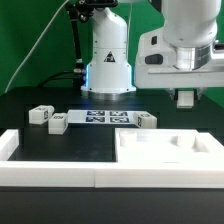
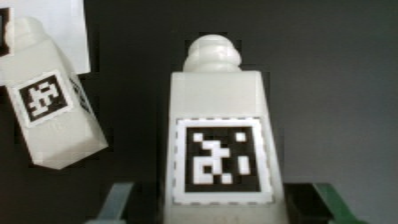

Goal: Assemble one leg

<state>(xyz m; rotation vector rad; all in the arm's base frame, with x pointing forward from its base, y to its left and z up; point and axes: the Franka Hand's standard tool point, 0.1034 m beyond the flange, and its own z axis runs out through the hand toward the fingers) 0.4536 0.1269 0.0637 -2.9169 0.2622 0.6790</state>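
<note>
Black table [image 1: 70, 145], green backdrop [image 1: 30, 40] — the gripper [image 1: 187, 98] is hovering with jaws partly closed, holding a white tagged leg above the table, with the fingers at its sides.

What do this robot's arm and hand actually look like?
The arm is chunky, rounded and glossy white. Its white column-shaped base bears a black triangular mark. The hand is white, ending in two dark, flat fingers.
</note>
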